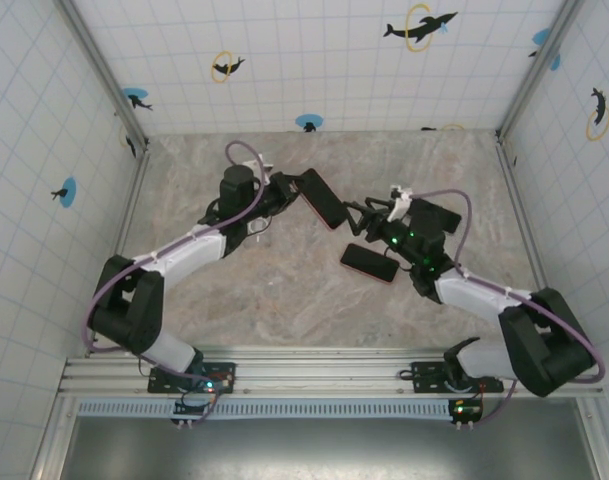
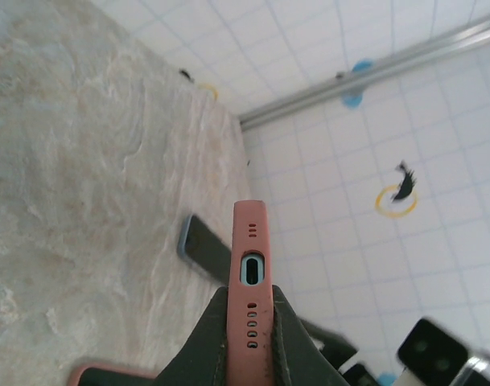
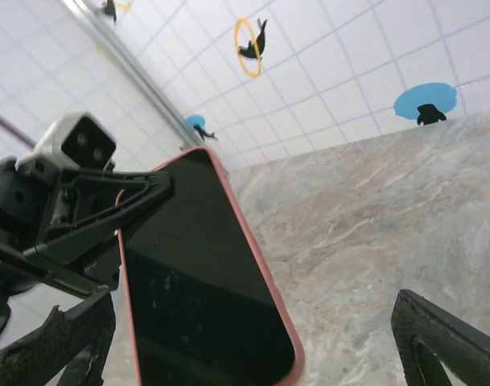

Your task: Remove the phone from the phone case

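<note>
L gripper [image 2: 251, 330] pinches phone case [image 2: 251, 241] edge-on, R gripper [image 3: 253, 342] spread wide. Risk: I pry too hard, case twists out of the grip, drops on table [image 1: 284, 300].

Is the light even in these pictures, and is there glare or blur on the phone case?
Top external view: even light, only soft shadows on the table. Left wrist view: the phone case edge is sharp, the left gripper near the lens slightly soft. Right wrist view: no glare on the dark screen, only faint specks.
</note>
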Motion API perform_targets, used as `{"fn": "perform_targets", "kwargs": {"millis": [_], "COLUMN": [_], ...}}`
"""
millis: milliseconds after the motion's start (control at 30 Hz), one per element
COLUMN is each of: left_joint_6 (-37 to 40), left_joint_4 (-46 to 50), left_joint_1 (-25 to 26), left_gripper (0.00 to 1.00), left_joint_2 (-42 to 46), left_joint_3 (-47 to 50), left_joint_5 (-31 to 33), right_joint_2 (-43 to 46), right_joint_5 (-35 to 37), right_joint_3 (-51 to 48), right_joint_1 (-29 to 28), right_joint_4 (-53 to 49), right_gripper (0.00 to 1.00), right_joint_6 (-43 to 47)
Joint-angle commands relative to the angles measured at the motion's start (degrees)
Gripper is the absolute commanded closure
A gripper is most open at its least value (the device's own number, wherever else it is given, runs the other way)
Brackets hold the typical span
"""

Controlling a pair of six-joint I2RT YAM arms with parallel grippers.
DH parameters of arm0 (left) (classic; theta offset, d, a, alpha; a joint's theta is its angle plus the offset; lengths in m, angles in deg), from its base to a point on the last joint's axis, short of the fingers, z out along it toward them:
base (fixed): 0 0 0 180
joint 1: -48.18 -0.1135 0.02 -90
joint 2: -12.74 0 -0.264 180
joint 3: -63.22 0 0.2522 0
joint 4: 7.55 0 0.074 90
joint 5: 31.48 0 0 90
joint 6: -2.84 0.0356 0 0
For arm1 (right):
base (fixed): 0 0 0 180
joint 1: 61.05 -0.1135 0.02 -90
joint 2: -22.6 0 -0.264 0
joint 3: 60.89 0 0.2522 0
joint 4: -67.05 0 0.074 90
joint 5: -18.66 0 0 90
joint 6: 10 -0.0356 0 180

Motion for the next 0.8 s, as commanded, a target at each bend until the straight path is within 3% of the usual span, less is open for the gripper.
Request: {"fn": "perform_targets", "kwargs": {"millis": [0,167,400,600,767], "left_joint_6": [-8.9,-12.8,-17.2,-17.1,-15.3], "left_joint_4": [-14.3,-19.4,-30.1,-34.1,-34.0], "left_joint_1": [1.1,5.2,12.9,19.4,23.6], "left_gripper": [0.98,0.98,0.98,0.98,1.0], "left_joint_2": [3.7,5.6,5.0,4.5,5.5], "left_joint_3": [1.9,4.6,8.3,9.3,9.9], "left_joint_5": [7.8,17.2,28.7,36.1,42.6], "right_joint_2": [2.6,3.6,-2.7,-10.4,-12.2], "right_joint_5": [3.8,11.6,23.7,24.0,24.1], "right_joint_3": [-5.4,-10.3,-10.7,-5.7,-2.3], "right_joint_1": [-0.2,-5.9,-15.4,-17.0,-17.8], "right_joint_4": [9.5,19.3,39.7,47.4,48.8], "right_gripper": [0.08,0.09,0.13,0.24,0.38], "right_joint_6": [-12.9,-21.3,-20.2,-24.2,-22.1]}}
